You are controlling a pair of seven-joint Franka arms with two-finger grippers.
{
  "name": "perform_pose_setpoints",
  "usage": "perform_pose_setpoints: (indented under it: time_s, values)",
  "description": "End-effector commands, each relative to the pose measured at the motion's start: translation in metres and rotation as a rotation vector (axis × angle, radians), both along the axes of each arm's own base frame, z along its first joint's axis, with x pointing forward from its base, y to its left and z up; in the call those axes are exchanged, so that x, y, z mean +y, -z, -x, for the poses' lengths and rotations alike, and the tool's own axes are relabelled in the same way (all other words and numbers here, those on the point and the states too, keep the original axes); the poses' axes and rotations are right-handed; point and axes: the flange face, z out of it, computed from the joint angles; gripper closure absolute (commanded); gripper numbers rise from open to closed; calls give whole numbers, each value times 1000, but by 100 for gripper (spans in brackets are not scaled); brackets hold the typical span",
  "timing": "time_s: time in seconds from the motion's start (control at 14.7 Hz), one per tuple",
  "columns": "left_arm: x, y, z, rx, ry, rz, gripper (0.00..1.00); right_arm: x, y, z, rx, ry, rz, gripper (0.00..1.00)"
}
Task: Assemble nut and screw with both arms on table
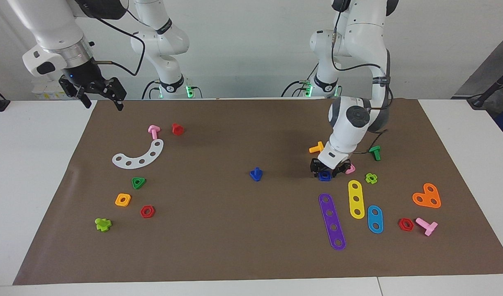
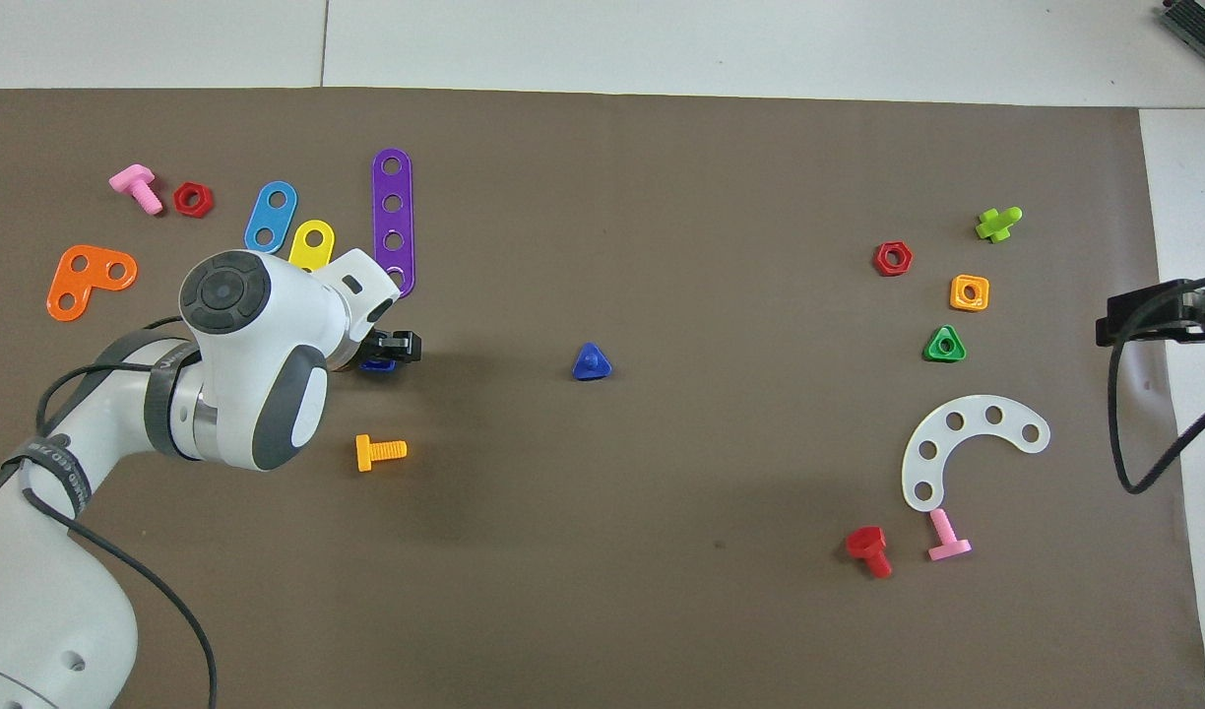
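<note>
Your left gripper (image 1: 326, 169) is sitting low on the table (image 1: 38, 172) with its fingers straddling the blue nut (image 1: 324, 176); you cannot tell whether they are pinching it. The nut is lying beside the pink nut (image 1: 350, 169). The blue screw (image 1: 256, 174) is standing mid-mat, well apart. Your right gripper (image 1: 98, 98) is waiting, jaws spread, over the mat's edge.

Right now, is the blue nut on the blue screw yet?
Not yet. Nothing is joined: the screw stands alone mid-mat. In hand: the left gripper is down around the nut, which sits on the mat. The right gripper waits, open, above the table edge. Left: lift the nut, grab the screw, join them.
</note>
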Motion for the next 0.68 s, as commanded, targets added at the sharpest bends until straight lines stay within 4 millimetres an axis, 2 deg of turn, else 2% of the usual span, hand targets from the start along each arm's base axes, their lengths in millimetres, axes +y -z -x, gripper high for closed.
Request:
perform_pose_setpoints:
  time_s: [0.0,0.61]
  values:
    - [0,6,5,-9,23,-6,28,0,-1,6,0,-16,-6,0]
    - [3,8,7,4,32,-10,43,0,-1,6,0,-16,-6,0]
